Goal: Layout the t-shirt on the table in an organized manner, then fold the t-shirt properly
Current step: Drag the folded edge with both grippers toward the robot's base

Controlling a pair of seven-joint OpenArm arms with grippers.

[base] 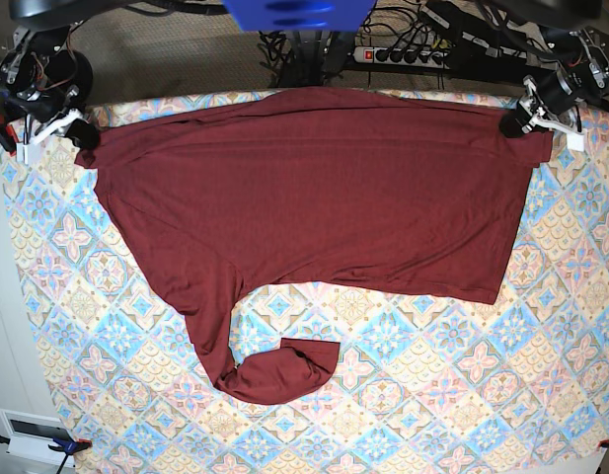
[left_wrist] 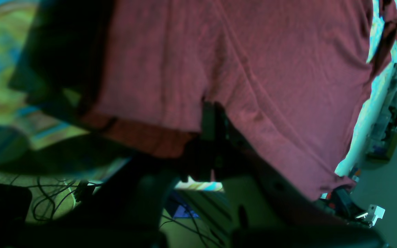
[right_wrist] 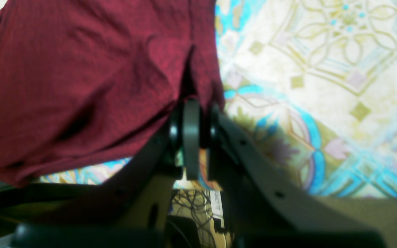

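Both fingers, left [left_wrist: 209,117] and right [right_wrist: 193,113], pinched tight on t-shirt [base: 314,188] corners above table [base: 432,395].

One t-shirt [base: 314,188] is lying on one desk [base: 482,395]; two grippers, left gripper [base: 514,123] and right gripper [base: 84,136], are seemingly pinching it; one power strip [base: 408,55] is sitting behind.

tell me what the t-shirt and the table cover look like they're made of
The t-shirt: seemingly a soft matte knit, probably cotton-like; it drapes, creases and shows fine ribbing in the right wrist view. The table cover: a printed tile pattern lying flat; cloth or coated sheet, the look leaves it open.
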